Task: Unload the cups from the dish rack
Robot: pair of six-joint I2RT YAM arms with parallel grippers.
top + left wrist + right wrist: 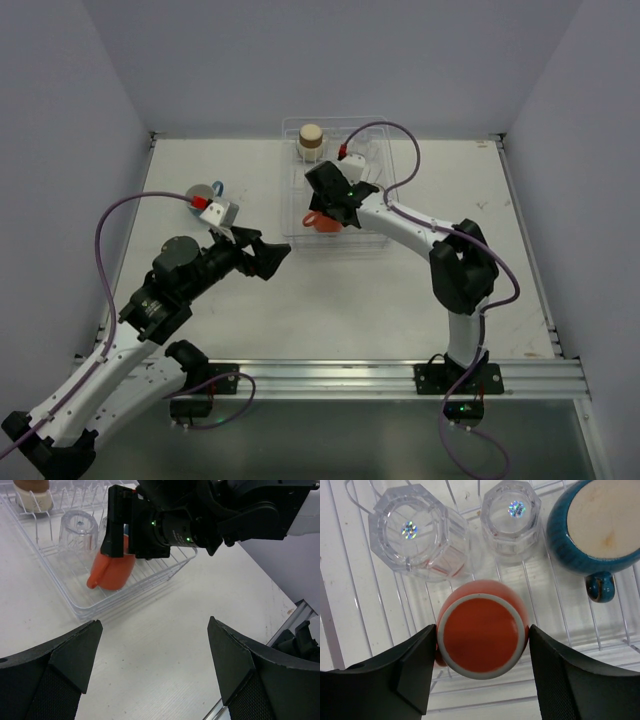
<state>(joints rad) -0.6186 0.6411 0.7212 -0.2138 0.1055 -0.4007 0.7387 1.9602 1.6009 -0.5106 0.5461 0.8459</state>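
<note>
Top external view shows the dish rack (291, 180) at the far middle of the white table (330, 310), with the right arm reaching forward into it and the left arm angled toward its near left corner. The right gripper (330, 205) is down over the orange mug (320, 222), which lies upside down in the near part of the rack. From the right wrist, its two dark fingers (415, 670) bracket the mug's pale-rimmed base, one on each side and right at its edge. Whether they already press on it or only flank it cannot be told. Beyond the mug, two clear tumblers (415, 532) stand inverted side by side, and an inverted blue mug (600, 525) sits to their right with its handle pointing toward the camera. A brown handleless cup (311, 137) sits upside down at the far end of the rack. The left gripper (272, 255) hangs above bare table just short of the rack with its fingers spread wide and nothing between them; its wrist camera looks between them at the mug and the right gripper. Another blue mug (198, 190) stands on the table well left of the rack, partly hidden behind the left arm.
</note>
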